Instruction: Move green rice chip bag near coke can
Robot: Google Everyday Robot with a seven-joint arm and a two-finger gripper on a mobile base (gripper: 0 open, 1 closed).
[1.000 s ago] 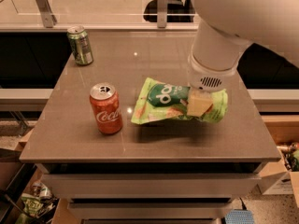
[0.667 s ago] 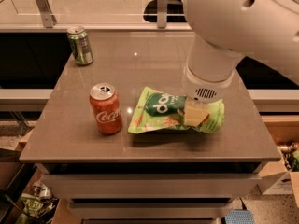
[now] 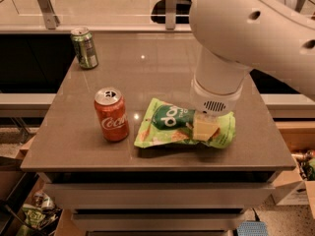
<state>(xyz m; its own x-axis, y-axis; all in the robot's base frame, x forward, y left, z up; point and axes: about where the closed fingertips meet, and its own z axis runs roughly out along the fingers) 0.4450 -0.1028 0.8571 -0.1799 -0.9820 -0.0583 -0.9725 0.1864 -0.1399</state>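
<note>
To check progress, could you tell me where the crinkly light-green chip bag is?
The light-green chip bag lies front-centre on the brown table, right of the red Coca-Cola can, not touching; the gripper sits on its right half.

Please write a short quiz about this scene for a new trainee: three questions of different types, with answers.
1. True or false: the coke can lies on its side.
2. The gripper is: A) above the coke can; B) down on the right part of the green rice chip bag; C) off the table.
3. Which thing stands at the table's far left corner?
Key: 1 false, it stands upright; 2 B; 3 the green soda can.
</note>
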